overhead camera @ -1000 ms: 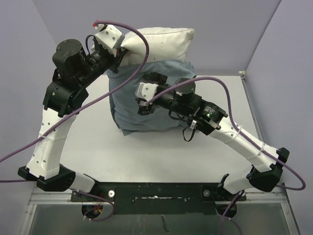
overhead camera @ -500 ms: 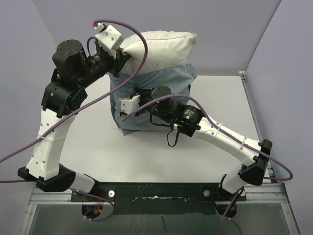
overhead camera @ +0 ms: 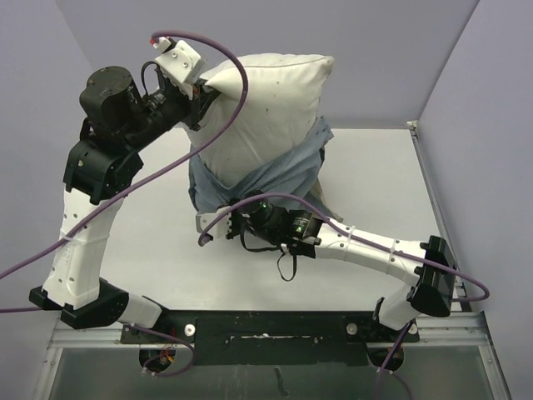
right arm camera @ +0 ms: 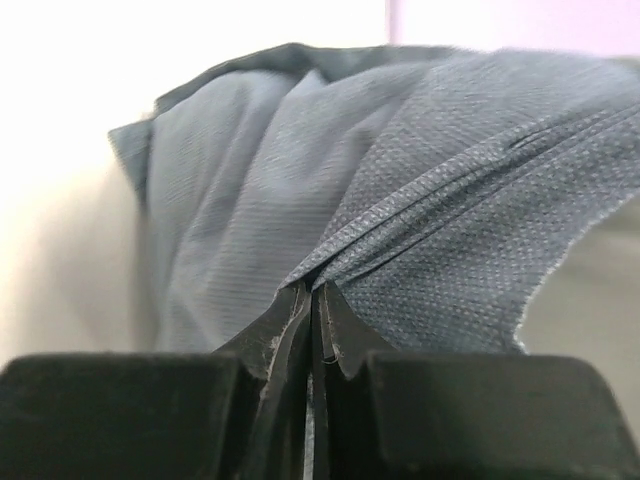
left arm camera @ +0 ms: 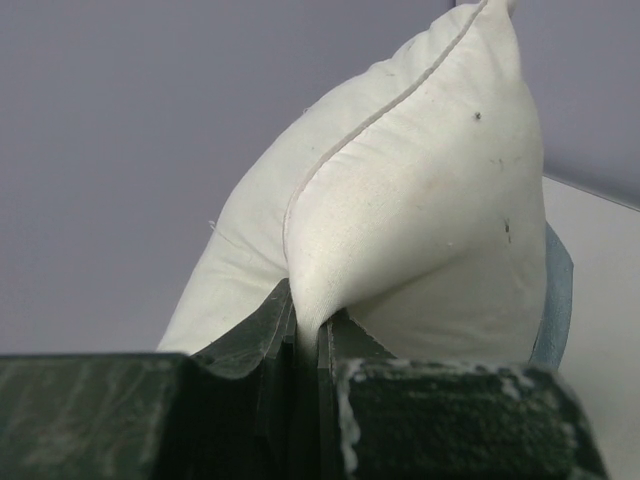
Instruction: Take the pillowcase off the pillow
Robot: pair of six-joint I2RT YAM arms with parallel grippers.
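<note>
The off-white pillow [overhead camera: 266,104] stands raised at the back of the table, and my left gripper [overhead camera: 200,90] is shut on its upper left corner. In the left wrist view the jaws [left arm camera: 308,335] pinch a fold of the pillow [left arm camera: 420,210]. The blue-grey pillowcase [overhead camera: 279,175] is bunched round the pillow's lower half, and a beige patch of it shows at the right. My right gripper [overhead camera: 218,217] is low at the pillowcase's near left edge, shut on it. In the right wrist view the closed gripper [right arm camera: 315,295] holds a stretched fold of pillowcase [right arm camera: 440,200].
The white table [overhead camera: 150,242] is boxed in by lilac walls [overhead camera: 466,75] at the back and both sides. A black rail [overhead camera: 266,325] runs along the near edge. Purple cables [overhead camera: 237,100] loop over the pillow and past both arms.
My right gripper has shut on the pillowcase and drawn it toward the near left. The pillowcase has slid down, baring much more of the pillow. The left gripper has kept its hold.
</note>
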